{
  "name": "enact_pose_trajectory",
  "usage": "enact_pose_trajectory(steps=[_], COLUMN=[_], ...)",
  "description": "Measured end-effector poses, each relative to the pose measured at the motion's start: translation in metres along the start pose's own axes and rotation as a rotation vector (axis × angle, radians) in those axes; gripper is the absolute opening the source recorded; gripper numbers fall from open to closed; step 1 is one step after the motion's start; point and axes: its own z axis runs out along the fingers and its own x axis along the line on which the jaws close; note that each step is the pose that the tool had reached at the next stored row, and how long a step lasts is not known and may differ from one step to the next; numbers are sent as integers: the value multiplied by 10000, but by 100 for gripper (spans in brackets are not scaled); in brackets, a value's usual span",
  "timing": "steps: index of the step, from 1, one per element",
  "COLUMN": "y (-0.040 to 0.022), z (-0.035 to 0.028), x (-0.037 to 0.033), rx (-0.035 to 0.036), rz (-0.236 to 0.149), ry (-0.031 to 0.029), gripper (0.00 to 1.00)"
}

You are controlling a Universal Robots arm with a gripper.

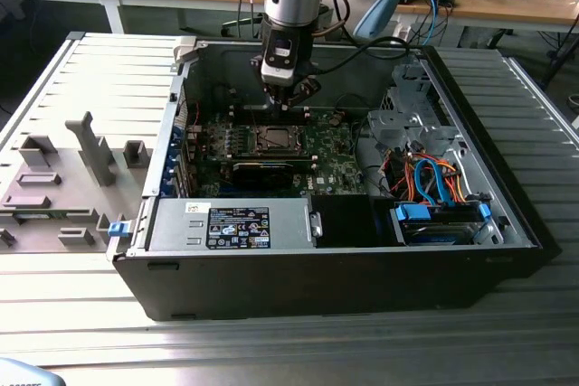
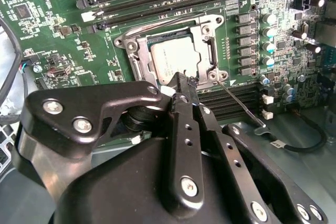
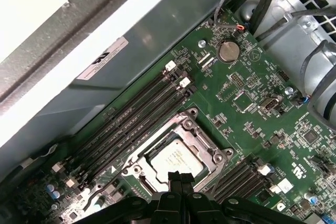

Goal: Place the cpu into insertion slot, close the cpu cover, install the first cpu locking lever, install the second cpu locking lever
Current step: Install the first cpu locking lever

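Motherboard (image 2: 50,45), cpu (image 2: 176,56) just beside closed jaws

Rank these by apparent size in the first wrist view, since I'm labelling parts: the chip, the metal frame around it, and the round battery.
1. metal frame, largest
2. chip
3. round battery, smallest

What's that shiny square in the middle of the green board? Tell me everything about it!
That is the cpu, a small flat square with a dull silver-grey metal top and faint print. It lies flat in the middle of the green board, with the silver cpu cover framing its edges. The gripper, fingers shut, hangs at one edge; whether it touches is unclear.
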Motion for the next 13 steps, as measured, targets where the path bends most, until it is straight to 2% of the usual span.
enact_pose_trajectory(steps=[13], y=[0], z=[0], x=[0], rx=[0], rz=[-467], ry=[-20], gripper=[11])
